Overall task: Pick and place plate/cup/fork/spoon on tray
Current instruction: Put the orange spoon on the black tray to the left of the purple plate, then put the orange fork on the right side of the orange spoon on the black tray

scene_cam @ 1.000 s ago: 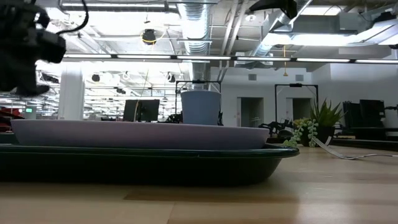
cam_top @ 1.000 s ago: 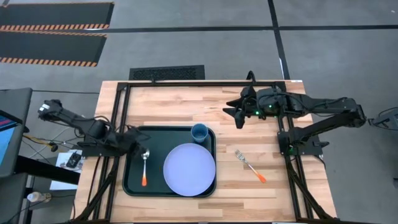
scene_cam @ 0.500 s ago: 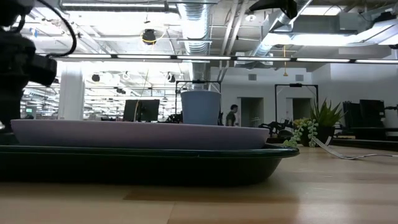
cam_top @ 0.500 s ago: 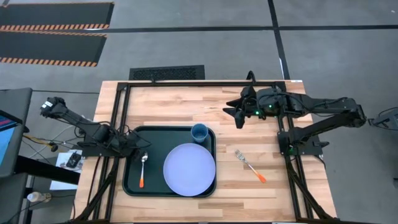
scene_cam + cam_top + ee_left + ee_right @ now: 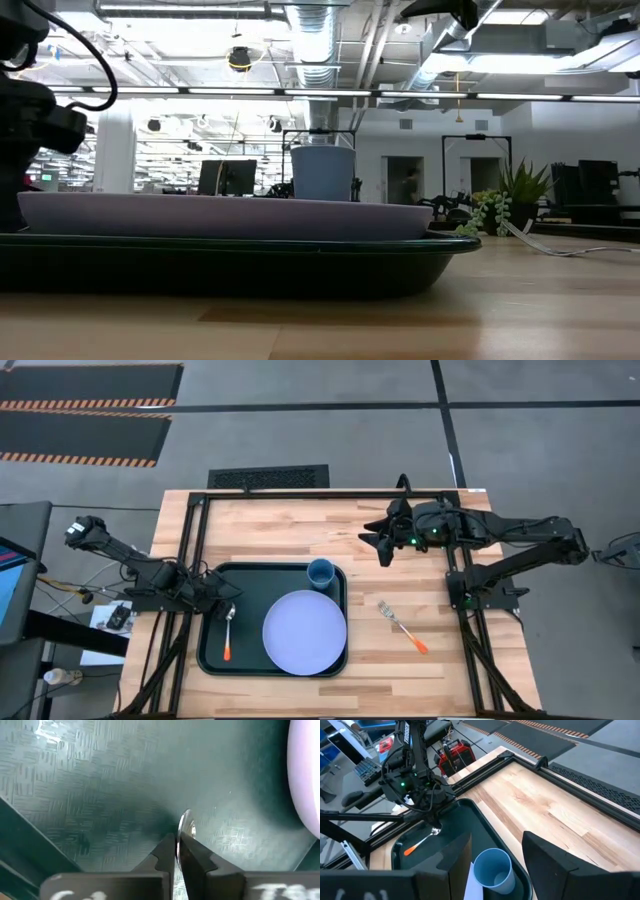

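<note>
The left gripper (image 5: 178, 851) pinches the orange-handled metal spoon (image 5: 229, 632) by its bowl, apparently lowering it onto the dark green rectangular tray (image 5: 212, 656); the right gripper (image 5: 384, 543) waits, jaws spread, while the orange-handled metal fork (image 5: 402, 626) lies on the wooden bench (image 5: 400, 670)

One tray (image 5: 212, 575), plate (image 5: 304, 631), cup (image 5: 321, 573), spoon (image 5: 229, 632), fork (image 5: 402, 626) (five things).

both arms are matte black, chunky jointed segments with black cables looped along them. right arm has a little green LED glowing near the wrist. left pincer (image 5: 178, 854) has flat wedge-shaped dark fingers, right pincer (image 5: 495, 851) has broad black blocky ones.
</note>
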Controlling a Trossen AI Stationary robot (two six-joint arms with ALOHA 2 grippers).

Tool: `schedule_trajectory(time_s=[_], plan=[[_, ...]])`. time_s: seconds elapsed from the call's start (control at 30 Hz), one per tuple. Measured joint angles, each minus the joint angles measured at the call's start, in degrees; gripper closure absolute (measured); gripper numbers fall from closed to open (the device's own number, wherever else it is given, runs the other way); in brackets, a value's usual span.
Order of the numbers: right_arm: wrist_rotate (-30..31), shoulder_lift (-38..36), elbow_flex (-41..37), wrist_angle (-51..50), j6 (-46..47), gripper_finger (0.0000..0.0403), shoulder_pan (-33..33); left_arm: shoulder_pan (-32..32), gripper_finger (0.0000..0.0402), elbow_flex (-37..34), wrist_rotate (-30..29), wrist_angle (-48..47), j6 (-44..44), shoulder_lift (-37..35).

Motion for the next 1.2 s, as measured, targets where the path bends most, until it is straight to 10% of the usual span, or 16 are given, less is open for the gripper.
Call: schedule_trajectory(time_s=[0.63,1.2], plan=[[-0.02,0.0,0.0,-0.6,-0.98,0.0196,0.0,0.0,0.0295,1.03,0.92,-0.27,-1.05,-0.01],[-1.92,3.51,-10.01,-25.9,15.84,0.0192,5.18,0.0,0.0221,6.14,4.96,-0.83,-8.57,-0.47]])
